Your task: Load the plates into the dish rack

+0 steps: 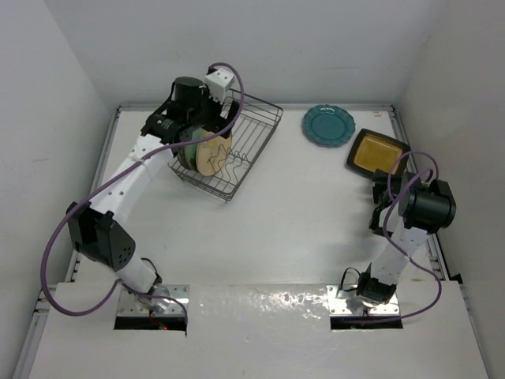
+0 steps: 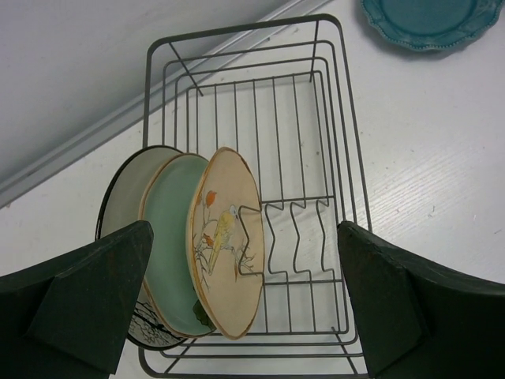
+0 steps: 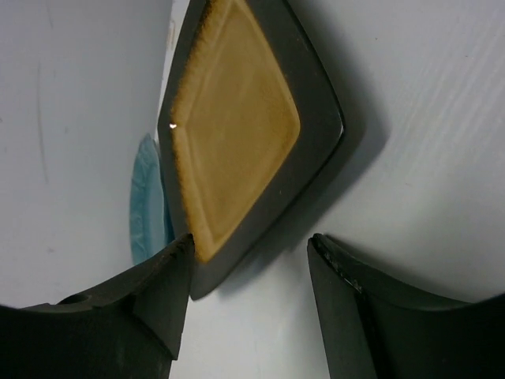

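Status: 3 of 5 in. The dark wire rectangular dish rack [image 1: 260, 126] sits upper left in the top view. It holds three plates on edge, packed close at one end: grey round dark-rimmed plate [image 2: 126, 193], pale aqua round plate [image 2: 170, 237], and cream round plate w/ bird-and-flower print [image 2: 229, 245] facing the free slots. The remaining divider wires look like enough room for the last two.

Left to do: square amber plate w/ dark rim [image 3: 237, 134] and scalloped teal round plate [image 1: 328, 126]. Both are on the white table [image 1: 300, 229], upper right of the top view, just beside each other and well apart from the rack.

Left gripper [image 2: 245, 237] is spread wide, empty, above the racked plates. Right gripper [image 3: 251, 241] is spread, empty, fingers either side of the amber plate's lower corner; contact can't be told.

Hidden:
- Grey plate is mostly behind the aqua one.
- Which wire seats each plate is unclear.
- Teal plate is cut off at the top of the left wrist view and only a sliver in the right wrist view, so any amber/teal overlap can't be told.
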{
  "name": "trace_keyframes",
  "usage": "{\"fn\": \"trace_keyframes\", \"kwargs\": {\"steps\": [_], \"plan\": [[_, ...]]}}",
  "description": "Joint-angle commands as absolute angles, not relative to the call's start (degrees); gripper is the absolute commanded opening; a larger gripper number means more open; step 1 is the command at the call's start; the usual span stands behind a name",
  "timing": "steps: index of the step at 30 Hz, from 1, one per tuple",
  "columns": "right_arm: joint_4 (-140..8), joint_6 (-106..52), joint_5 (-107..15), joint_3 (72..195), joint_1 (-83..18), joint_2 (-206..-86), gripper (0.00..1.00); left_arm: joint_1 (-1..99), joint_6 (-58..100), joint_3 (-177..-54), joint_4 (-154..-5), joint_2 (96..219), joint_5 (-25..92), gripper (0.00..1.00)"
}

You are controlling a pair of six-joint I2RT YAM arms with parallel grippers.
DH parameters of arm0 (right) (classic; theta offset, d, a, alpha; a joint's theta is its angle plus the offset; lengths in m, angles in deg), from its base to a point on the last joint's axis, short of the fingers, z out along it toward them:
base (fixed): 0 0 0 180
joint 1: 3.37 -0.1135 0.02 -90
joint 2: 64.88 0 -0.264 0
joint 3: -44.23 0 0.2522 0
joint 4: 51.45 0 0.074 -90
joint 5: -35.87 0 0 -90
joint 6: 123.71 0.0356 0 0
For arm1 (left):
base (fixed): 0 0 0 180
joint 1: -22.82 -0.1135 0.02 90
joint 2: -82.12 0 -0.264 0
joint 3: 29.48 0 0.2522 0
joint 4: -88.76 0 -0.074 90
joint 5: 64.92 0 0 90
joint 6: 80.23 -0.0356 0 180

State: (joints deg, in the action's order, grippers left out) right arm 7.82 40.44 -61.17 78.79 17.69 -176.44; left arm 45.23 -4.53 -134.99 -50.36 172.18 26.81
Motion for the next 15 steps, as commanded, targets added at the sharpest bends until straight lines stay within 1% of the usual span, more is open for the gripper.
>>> {"fn": "trace_keyframes", "kwargs": {"steps": [1,5,8,12,15], "plan": [[6.07,44.42,-62.30,80.14,18.08,-180.89,0.59,45.14,-4.55,-138.34,-49.53,173.09,28.59,1.00],[5.80,44.16,-63.96,80.84,19.04,-183.08,0.57,45.14,-3.94,-139.22,-48.91,174.14,29.12,1.00],[5.28,43.98,-62.13,83.29,20.01,-184.58,0.56,45.14,-3.67,-140.01,-48.56,175.20,29.29,1.00],[3.26,44.42,-61.95,85.85,20.27,-186.77,0.49,45.23,-3.06,-141.94,-47.95,176.95,29.64,1.00],[2.47,45.56,-61.34,87.26,20.62,-188.27,0.49,45.23,-3.15,-142.99,-47.51,177.66,29.30,1.00]]}}
